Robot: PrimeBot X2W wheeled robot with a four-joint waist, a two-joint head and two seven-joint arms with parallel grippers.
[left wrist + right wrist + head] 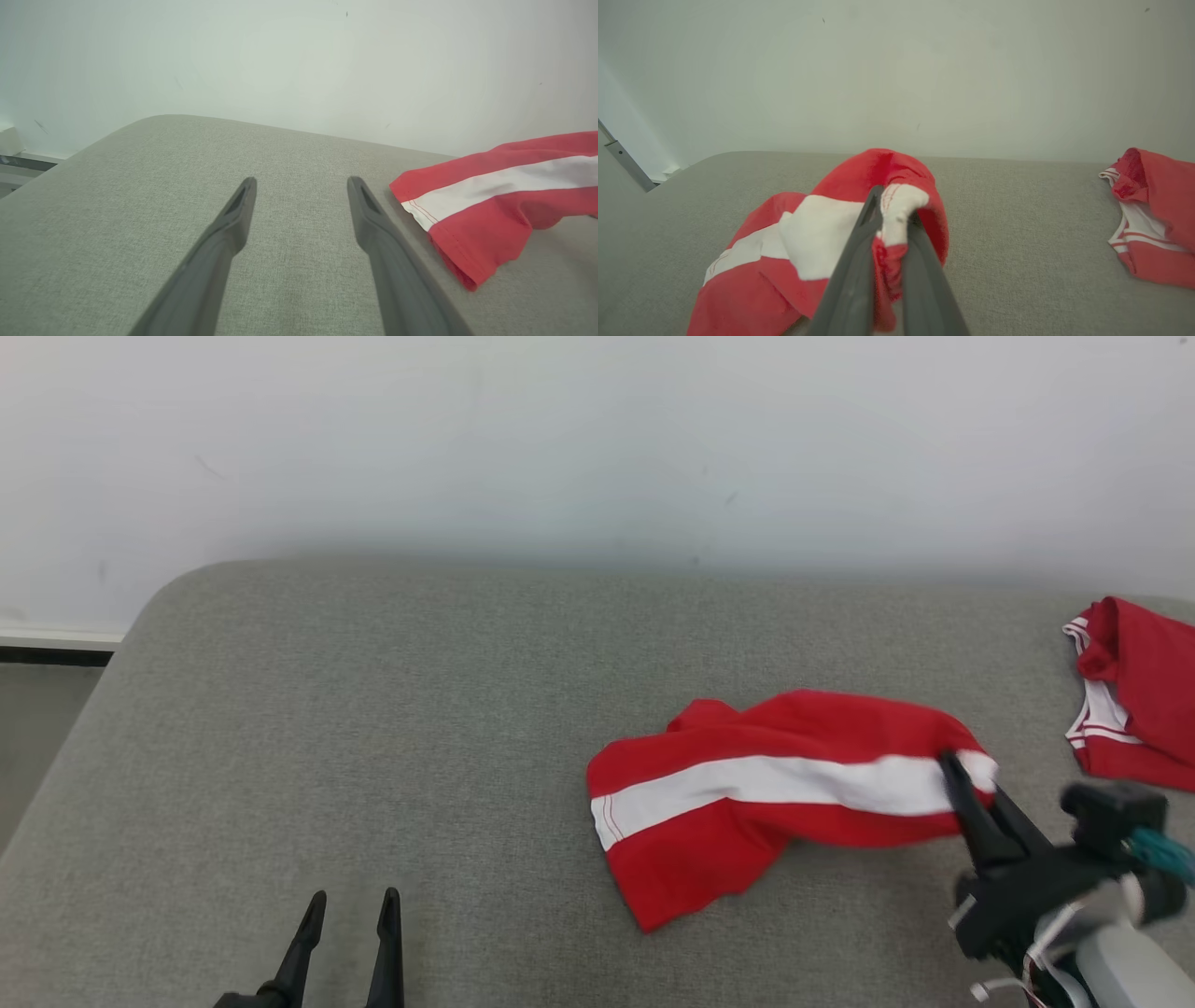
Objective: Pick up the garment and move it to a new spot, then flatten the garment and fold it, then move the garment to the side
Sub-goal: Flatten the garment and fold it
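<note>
A red garment [747, 793] with a broad white stripe lies crumpled right of centre on the grey cushion [373, 709]. My right gripper [954, 767] is shut on its right end, where the white stripe bunches, and that end is lifted a little. In the right wrist view the cloth [817, 233] is pinched between the fingers of the right gripper [894, 205]. My left gripper [351, 902] stands open at the lower left, well apart from the garment. The left wrist view shows its fingers [233, 219] spread over bare cushion, with the garment's hem [472, 210] to their right.
A second red and white garment [1134, 695] lies at the cushion's far right edge, also seen as red cloth [1153, 214] in the right wrist view. A pale wall [597, 448] rises behind the cushion. The cushion's rounded left corner drops off to a floor strip [47, 709].
</note>
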